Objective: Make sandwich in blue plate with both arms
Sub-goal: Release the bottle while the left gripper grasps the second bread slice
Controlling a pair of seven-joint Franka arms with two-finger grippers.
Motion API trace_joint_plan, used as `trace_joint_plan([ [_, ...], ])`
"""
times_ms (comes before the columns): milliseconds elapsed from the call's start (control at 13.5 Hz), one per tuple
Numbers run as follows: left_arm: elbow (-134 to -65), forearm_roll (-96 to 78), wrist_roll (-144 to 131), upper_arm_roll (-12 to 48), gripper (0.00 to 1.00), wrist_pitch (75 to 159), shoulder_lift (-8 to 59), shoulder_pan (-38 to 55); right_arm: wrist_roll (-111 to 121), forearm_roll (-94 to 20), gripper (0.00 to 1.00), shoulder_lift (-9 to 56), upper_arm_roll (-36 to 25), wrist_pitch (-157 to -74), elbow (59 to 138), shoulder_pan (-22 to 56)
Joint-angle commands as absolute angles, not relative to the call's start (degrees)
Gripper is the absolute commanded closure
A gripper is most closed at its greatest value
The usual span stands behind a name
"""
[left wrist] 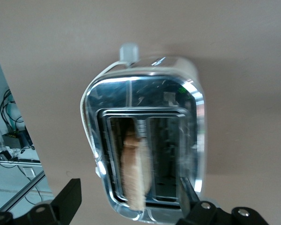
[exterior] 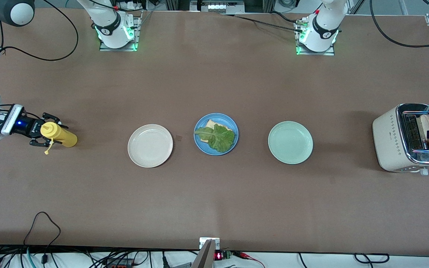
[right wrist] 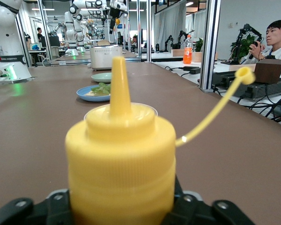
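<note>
The blue plate (exterior: 199, 143) lies mid-table with one toasted bread slice (exterior: 211, 123) on it and a green lettuce leaf (exterior: 218, 137) on top. A second bread slice (left wrist: 135, 168) stands in a slot of the toaster (exterior: 389, 137) at the left arm's end. My left gripper (left wrist: 129, 201) hangs open over that slot, its fingers wide on either side of the slice and not touching it. At the right arm's end my right gripper (exterior: 50, 132) is open, its fingers on either side of an upright yellow squeeze bottle (right wrist: 122, 159) that stands on the table.
A beige plate (exterior: 150, 145) lies beside the blue plate toward the right arm's end, and a pale green plate (exterior: 290, 142) lies beside it toward the left arm's end. The bottle's cap dangles on its strap (right wrist: 215, 110). Cables run along the table's edges.
</note>
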State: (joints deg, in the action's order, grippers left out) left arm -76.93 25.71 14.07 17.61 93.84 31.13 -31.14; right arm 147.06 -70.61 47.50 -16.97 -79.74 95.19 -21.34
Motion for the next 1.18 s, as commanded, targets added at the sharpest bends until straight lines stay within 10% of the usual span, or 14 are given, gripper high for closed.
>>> trace_joint_plan([
  [0,-83.74,26.72,15.56,18.72,0.31,96.33,29.36,-33.57,145.28,-71.37,0.0,47.11,-16.17,-78.66,94.57,-23.37],
  [148,-86.13,26.63,15.47,18.9,0.4,96.42,29.35,-34.8,145.28,-71.37,0.0,47.11,-16.17,-78.66,94.57,-24.43],
  [517,-87.28,26.63,15.47,19.07,0.97,95.89,28.83,-34.81,145.37,-70.49,0.0,47.2,-16.26,-78.75,93.96,-27.76],
  [812,-86.75,26.63,15.65,20.21,0.99,93.62,24.1,-33.84,144.15,-63.39,0.0,47.11,-16.61,-77.88,89.05,-32.16],
  [1107,-79.47,26.46,14.42,35.02,0.99,82.64,22.15,-33.31,135.38,-54.51,0.0,42.64,-17.75,-71.55,82.37,-33.66],
])
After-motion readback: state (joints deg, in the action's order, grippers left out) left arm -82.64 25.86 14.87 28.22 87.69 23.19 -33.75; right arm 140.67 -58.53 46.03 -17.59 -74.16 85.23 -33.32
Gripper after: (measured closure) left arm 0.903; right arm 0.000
